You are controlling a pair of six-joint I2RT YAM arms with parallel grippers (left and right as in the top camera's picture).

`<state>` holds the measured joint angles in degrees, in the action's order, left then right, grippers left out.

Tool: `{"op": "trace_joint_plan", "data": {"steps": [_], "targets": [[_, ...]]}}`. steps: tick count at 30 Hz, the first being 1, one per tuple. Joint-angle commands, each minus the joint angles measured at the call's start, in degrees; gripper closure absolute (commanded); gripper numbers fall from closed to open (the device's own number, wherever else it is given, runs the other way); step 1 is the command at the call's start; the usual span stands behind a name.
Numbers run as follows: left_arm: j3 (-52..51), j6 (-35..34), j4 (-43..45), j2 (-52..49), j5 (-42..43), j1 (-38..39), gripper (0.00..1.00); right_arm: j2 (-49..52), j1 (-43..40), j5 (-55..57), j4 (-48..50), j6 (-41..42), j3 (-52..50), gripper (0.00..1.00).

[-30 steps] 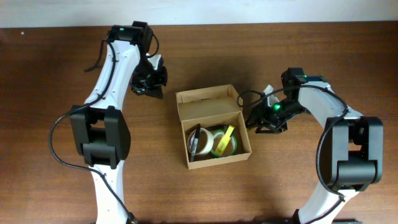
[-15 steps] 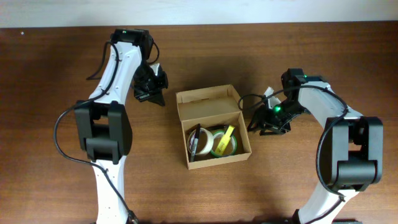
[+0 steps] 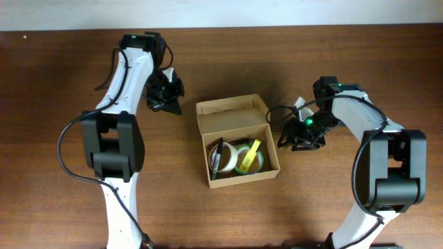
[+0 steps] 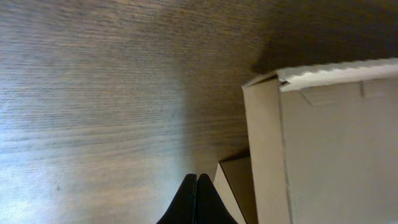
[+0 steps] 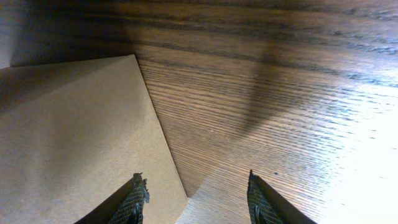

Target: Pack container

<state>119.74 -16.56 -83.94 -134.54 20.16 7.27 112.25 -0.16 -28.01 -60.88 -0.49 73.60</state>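
The container (image 3: 235, 111) is a small tan cardboard box in the middle of the table, its flap lid standing open at the far side. Inside lie tape rolls (image 3: 242, 158) and a dark pen-like item (image 3: 217, 158). My left gripper (image 3: 173, 104) is shut and empty, just left of the box's far left corner; its wrist view shows the shut fingertips (image 4: 196, 182) beside the box wall (image 4: 323, 149). My right gripper (image 3: 287, 136) is open and empty at the box's right side; in its wrist view the fingers (image 5: 196, 186) straddle a corner of the cardboard (image 5: 74, 137).
The brown wooden table (image 3: 332, 207) runs to a pale wall at the far edge. A small white item (image 3: 298, 104) shows by the right arm's wrist.
My left gripper has shifted a little near the box's far left corner. My right gripper has edged slightly to the right, away from the box's side.
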Motion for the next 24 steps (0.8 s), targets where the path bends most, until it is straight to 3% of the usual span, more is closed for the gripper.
{"op": "trace_joint_plan", "data": {"steps": [1,8,24], "targets": [[-4.48,-0.94,2.43,-0.50,0.52,0.24,0.98,-0.11,0.04,1.77,-0.22,-0.83,1.66,0.48],[-11.93,-2.21,9.66,-0.50,8.48,0.24,0.98,-0.11,0.04,1.75,-0.70,-1.05,2.32,0.48],[-12.09,-7.89,17.38,-0.50,17.22,0.85,0.98,-0.11,0.04,1.75,-6.40,-1.70,9.86,0.48]]}}
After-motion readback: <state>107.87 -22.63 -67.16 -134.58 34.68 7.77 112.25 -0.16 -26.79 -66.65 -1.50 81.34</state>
